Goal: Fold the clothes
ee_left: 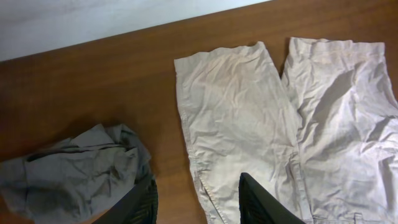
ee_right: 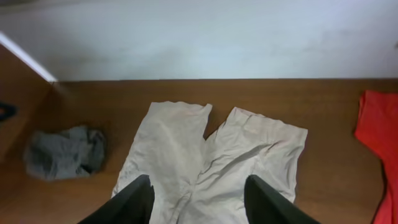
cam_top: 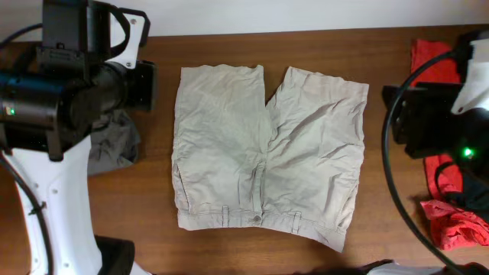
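Left gripper (ee_left: 199, 202) and right gripper (ee_right: 199, 200) hang empty, fingers apart; pinching only one layer of the shorts (cam_top: 267, 145) at 6 o'clock may crease the fold.

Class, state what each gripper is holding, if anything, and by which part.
Nothing: left gripper and right gripper are open and empty; the beige shorts lie ungripped.

shorts (cam_top: 267, 153) at centre are showing plain light beige | left-edge garment (cam_top: 118, 145) is showing gray | right-edge garments (cam_top: 458, 225) are showing red | table (cam_top: 328, 46) is showing reddish-brown wood grain
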`<move>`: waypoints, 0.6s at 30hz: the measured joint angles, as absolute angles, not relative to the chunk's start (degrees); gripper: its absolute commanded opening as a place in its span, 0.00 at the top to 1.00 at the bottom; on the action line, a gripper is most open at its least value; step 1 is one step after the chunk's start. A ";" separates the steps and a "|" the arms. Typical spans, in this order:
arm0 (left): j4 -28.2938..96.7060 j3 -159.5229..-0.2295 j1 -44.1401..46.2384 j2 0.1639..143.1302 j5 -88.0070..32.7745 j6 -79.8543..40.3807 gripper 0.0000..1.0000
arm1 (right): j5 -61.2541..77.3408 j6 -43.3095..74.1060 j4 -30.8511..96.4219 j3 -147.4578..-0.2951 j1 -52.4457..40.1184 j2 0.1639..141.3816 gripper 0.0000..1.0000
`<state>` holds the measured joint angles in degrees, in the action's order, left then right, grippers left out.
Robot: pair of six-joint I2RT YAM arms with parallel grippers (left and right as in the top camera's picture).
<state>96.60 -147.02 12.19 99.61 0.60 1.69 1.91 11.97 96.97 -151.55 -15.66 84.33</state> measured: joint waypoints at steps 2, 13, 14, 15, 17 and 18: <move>96.62 -146.71 12.75 98.45 0.56 1.72 0.58 | 0.51 11.73 96.97 -151.33 -18.02 83.22 0.44; 91.66 -132.62 20.49 79.77 3.01 1.65 0.58 | -4.40 15.25 96.95 -146.69 -21.19 65.32 0.31; 88.99 -128.99 20.95 78.06 4.14 1.63 0.57 | -5.37 16.49 96.97 -144.84 -21.19 63.99 0.30; 86.04 -125.14 21.21 76.44 5.06 1.61 0.57 | -6.59 17.91 96.95 -142.17 -21.17 62.89 0.29; 79.26 -116.36 21.34 73.60 6.72 1.43 0.53 | -9.15 20.62 96.95 -135.35 -21.15 61.89 0.28; 75.85 -111.39 21.39 72.58 7.33 1.43 0.50 | -10.39 21.85 96.53 -131.22 -21.15 61.93 0.27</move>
